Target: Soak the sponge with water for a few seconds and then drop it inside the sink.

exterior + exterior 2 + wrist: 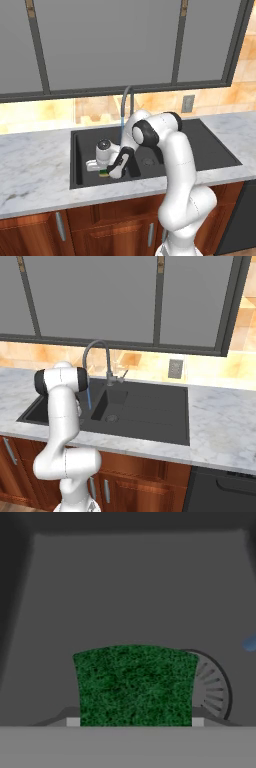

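The pincer (106, 172) is closed on the sponge (135, 684), its green scrub face filling the gap between the two fingertips. It holds the sponge low inside the left basin of the sink (220, 150), beside the round drain (215, 687) and near the front wall, with the water (122, 125) falling from the faucet (125, 97) just behind it.

No readable text, label, brand, number or sign is showing anywhere in these views: nothing legible is appearing on the sponge (134, 684), the sink (210, 145), the faucet (97, 356), the wall outlet (174, 368) or the marble surface (35, 170).
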Robot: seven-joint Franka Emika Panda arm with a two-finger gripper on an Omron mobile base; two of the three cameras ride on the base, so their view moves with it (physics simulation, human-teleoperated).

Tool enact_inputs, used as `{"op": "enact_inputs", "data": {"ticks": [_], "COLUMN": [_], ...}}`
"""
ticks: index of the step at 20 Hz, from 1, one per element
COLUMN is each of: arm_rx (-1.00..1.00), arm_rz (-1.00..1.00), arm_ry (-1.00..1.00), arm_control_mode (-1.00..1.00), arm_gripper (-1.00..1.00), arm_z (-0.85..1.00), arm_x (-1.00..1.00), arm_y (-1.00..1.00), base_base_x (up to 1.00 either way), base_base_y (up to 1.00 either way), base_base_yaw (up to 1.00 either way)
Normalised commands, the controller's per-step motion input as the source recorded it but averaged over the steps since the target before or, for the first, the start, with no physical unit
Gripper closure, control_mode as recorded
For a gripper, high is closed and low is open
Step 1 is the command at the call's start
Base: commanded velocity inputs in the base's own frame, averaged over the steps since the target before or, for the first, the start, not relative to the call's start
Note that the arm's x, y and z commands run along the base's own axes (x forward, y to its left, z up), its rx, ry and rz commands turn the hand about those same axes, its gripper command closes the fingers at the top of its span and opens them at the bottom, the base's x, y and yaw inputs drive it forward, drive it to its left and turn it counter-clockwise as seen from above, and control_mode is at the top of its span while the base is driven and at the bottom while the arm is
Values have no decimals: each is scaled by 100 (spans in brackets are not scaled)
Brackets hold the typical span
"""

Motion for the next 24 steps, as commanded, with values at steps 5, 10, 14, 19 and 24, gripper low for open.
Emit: {"op": "enact_inputs", "data": {"ticks": [5,10,14,19,24], "arm_rx": [0,0,0,0,0], "arm_rz": [0,0,0,0,0], "arm_ry": [0,0,0,0,0], "arm_control_mode": [-100,-100,-100,-100,-100], "arm_gripper": [-100,-100,-100,-100,-100], "arm_z": [0,9,39,60,59], "arm_x": [0,-8,-10,-16,-8], "arm_y": [0,0,0,0,0], "base_base_x": [0,0,0,0,0], "base_base_y": [0,0,0,0,0], "base_base_yaw": [0,0,0,0,0]}}
